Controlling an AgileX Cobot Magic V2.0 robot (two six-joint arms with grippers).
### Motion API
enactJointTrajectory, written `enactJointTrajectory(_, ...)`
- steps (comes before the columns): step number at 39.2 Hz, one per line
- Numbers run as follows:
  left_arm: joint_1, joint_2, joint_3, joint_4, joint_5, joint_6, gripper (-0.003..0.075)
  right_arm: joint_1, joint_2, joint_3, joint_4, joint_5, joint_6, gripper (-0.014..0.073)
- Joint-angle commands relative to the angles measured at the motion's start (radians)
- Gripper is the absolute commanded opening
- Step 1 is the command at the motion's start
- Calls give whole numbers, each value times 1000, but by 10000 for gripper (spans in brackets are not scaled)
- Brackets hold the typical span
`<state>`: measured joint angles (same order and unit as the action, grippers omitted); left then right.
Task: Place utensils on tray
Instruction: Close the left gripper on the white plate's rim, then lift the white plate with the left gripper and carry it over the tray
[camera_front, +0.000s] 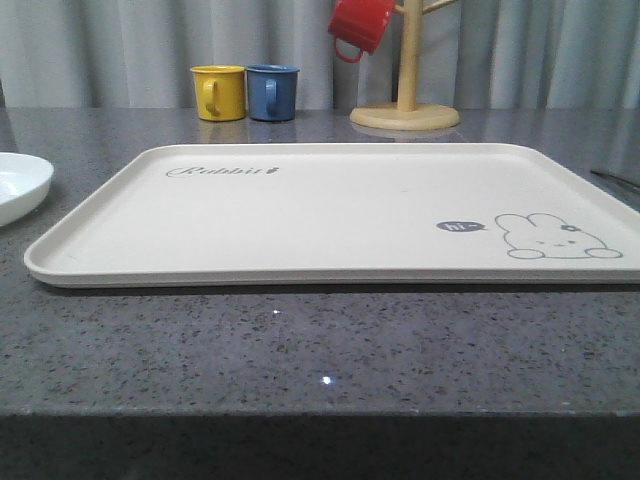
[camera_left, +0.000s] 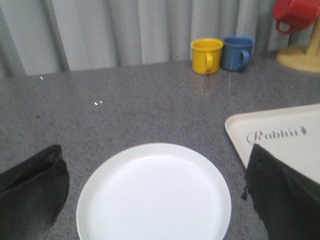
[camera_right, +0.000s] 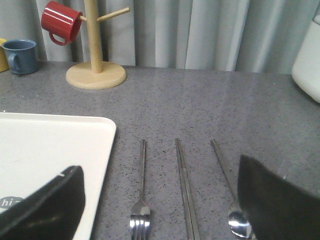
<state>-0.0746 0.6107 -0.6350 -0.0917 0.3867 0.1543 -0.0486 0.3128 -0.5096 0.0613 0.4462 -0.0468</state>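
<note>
The cream tray (camera_front: 330, 215) with the "Rabbit" script lies bare in the middle of the grey table. A round white plate (camera_left: 154, 195) rests on the table to its left, and my left gripper (camera_left: 157, 200) hangs open above it, one dark finger on each side. To the right of the tray corner (camera_right: 45, 145) a fork (camera_right: 142, 190), a pair of chopsticks (camera_right: 184, 190) and a spoon (camera_right: 227, 185) lie side by side on the table. My right gripper (camera_right: 160, 205) is open above them, holding nothing.
A yellow mug (camera_front: 218, 92) and a blue mug (camera_front: 272, 92) stand at the back of the table. A red mug (camera_front: 362, 25) hangs on a wooden mug tree (camera_front: 406, 100). A white container (camera_right: 307, 60) stands far right. Grey curtains close the back.
</note>
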Motion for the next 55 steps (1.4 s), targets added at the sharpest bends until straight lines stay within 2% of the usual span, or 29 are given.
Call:
enactJointTrajectory(1,-30,123,-122,-7,79,-9,683,-1,17,-38,0,-75,-5,642)
enactJointTrajectory(11,-131,460,-355,0,471,-5,683,-1,17,-38,0,-75,-5,642)
enactJointTrajectory(21,-157,682,-485,27,658,-1,683,-1,17,-38,0,-75,-5,642)
enactJointTrajectory(33,-157,854,-517,68,686,2,683,-1,17,-38,0,-75,-5,642)
enactJointTrajectory(40,-157,887,-517,67,697,2,679,-1,17,-38,0,-75,-5,642)
enactJointTrajectory(45,-157,889,-517,69,718,2,594,-1,17,-38,0,-75,-5,642)
enactJointTrajectory(51,-157,889,-517,69,732,2,360,-1,17,-38,0,-75,-5,642)
enactJointTrajectory(55,-157,889,-517,69,734,2,175,-1,17,-38,0,-75,-5,642)
